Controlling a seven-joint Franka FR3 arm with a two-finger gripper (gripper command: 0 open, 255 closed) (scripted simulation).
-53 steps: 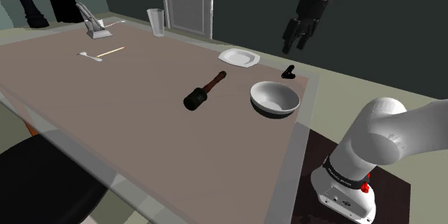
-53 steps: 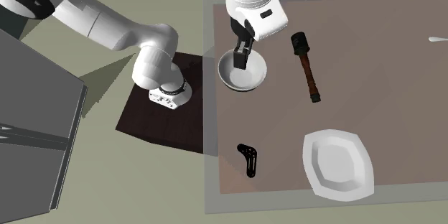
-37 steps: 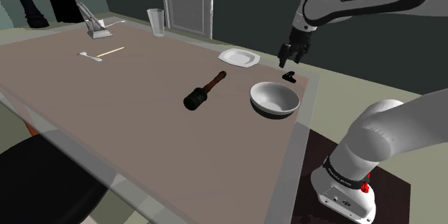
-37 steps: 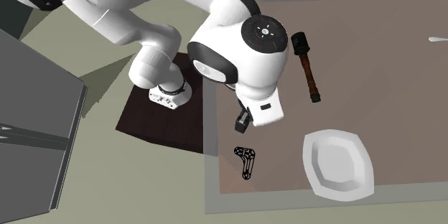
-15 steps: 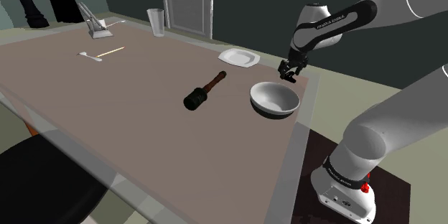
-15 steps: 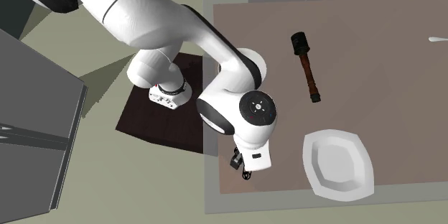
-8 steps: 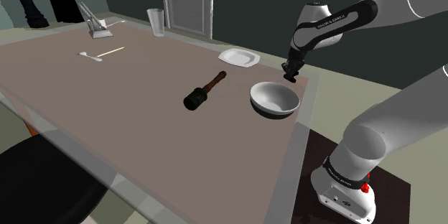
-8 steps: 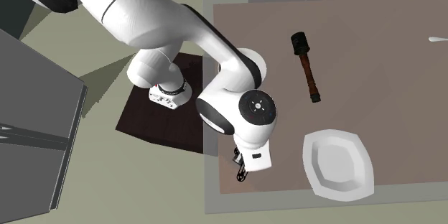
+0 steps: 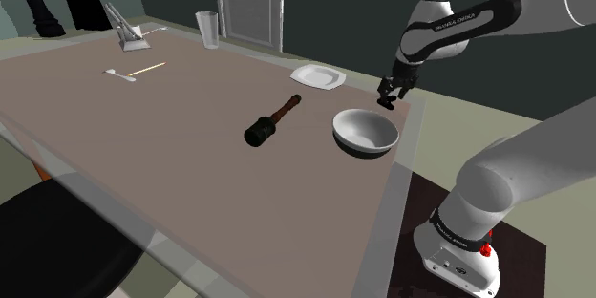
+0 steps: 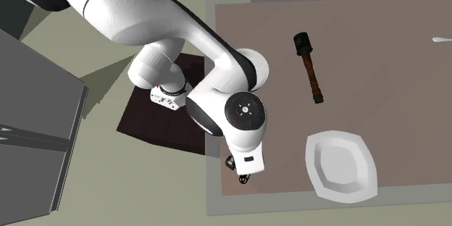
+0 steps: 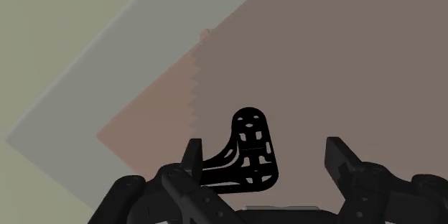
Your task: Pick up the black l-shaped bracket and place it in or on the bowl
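I record the arm (image 9: 458, 21) folded back, elbow raised, with the wrist (image 9: 413, 50) bent steeply downward. The hand (image 9: 387, 97) points down, and its two fingers (image 11: 336, 156) stand well apart, clasping nothing.

Light is dim and even everywhere, with no visible source and no glare. In the shoulder view the table (image 9: 191, 153) is a flat, muted brown, and the bowl (image 9: 365, 132) shades dark along its underside. In the second exterior view a soft grey wedge of shadow lies on the floor (image 10: 87, 181), apart from the table's edge. In the wrist view a sawtooth line breaks the surface near the table's corner. Nothing is blurred.
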